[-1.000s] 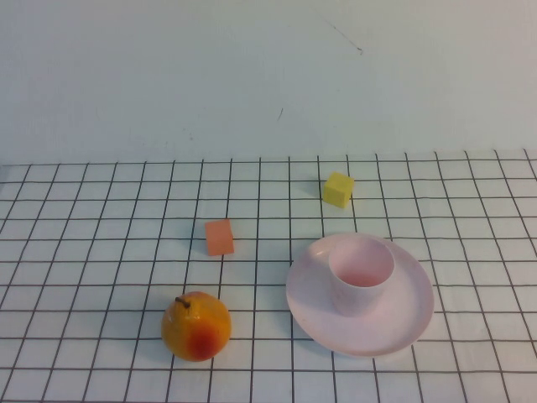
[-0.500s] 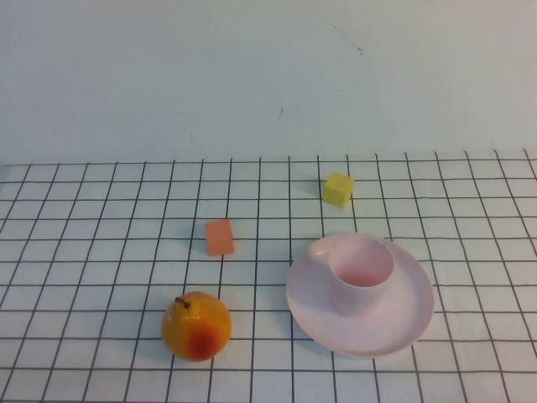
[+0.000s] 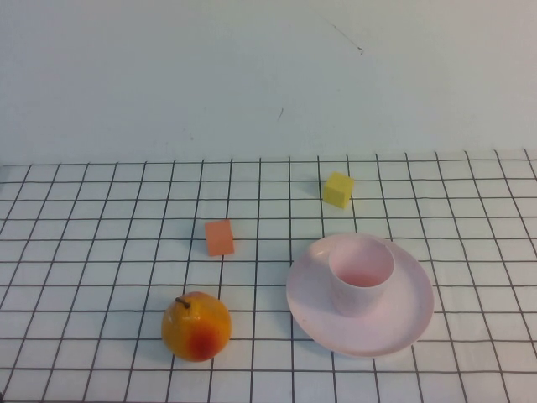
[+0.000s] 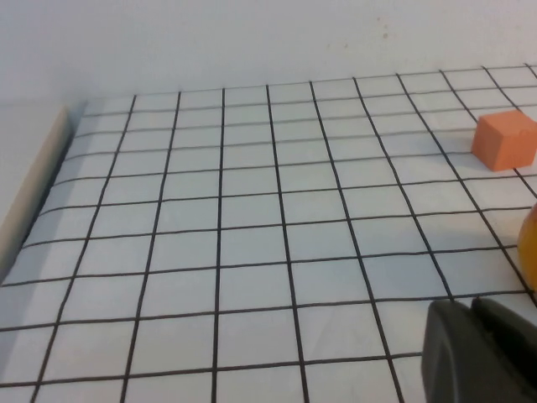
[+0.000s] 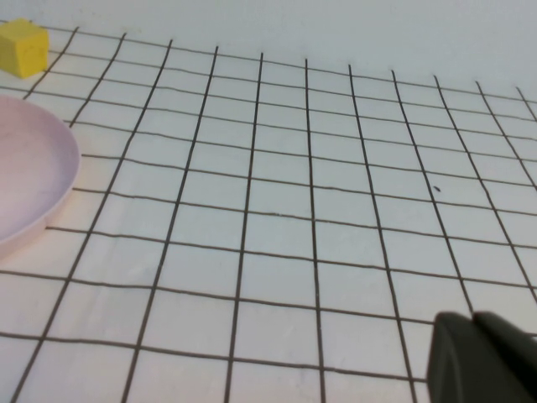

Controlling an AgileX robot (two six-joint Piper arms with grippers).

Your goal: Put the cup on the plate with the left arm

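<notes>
The cup [image 3: 362,277] stands upright on the plate [image 3: 403,326], mouth up, long axis vertical, so the placing looks done and nothing further seems called for. The left gripper [image 4: 480,353] sits well above the table near the fruit [image 3: 196,326]; the right gripper [image 5: 480,357] rests beside the plate. Both claws look closed and empty.
</notes>
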